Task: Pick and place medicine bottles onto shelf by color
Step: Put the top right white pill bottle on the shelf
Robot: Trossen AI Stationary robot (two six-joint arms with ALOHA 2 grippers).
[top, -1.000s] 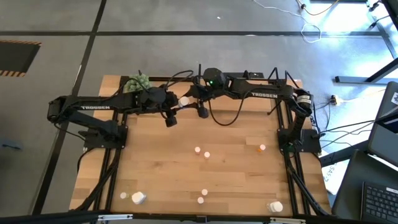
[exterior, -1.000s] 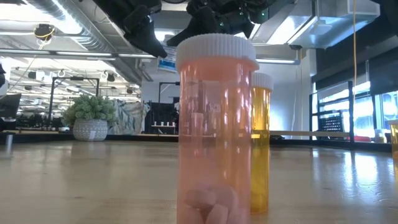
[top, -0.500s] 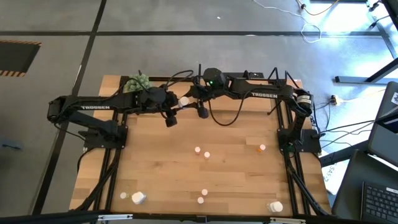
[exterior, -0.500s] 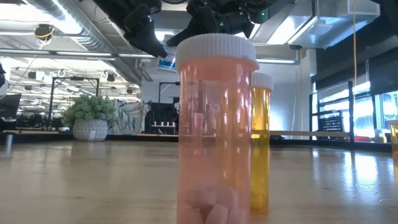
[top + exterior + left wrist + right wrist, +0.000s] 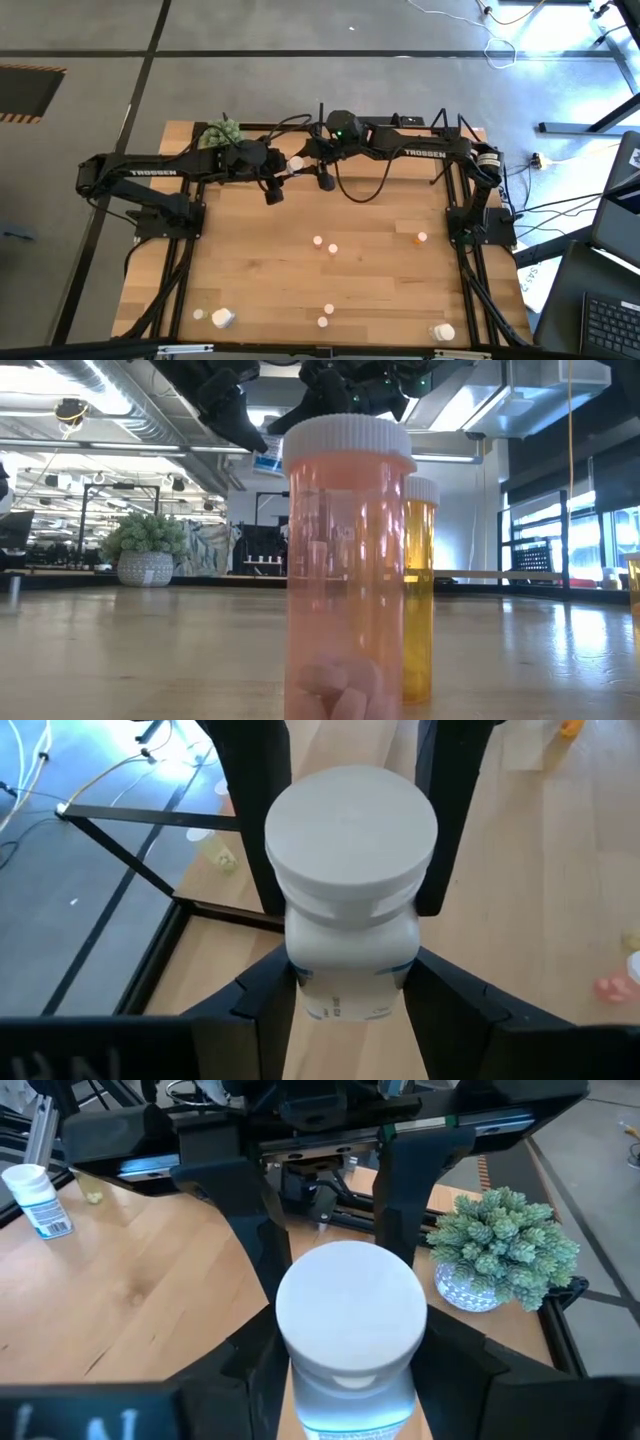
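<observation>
Front and centre in the low view, a translucent pink bottle (image 5: pixel 348 570) with a white cap holds a few pale pills at its bottom; an amber bottle (image 5: pixel 418 590) stands just behind it. In the upper middle of the high view, a white bottle (image 5: pixel 297 163) hangs between both grippers: the left gripper (image 5: pixel 350 985) clasps its body, and the right gripper (image 5: pixel 350 1360) also clamps it.

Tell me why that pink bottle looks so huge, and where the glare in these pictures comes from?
In the low view the pink bottle stands right at the lens, hiding most of the amber bottle; bright ceiling lights silhouette the arms above. In the high view, daylight washes out the floor at upper right. In the left wrist view, the white bottle is lit evenly.
</observation>
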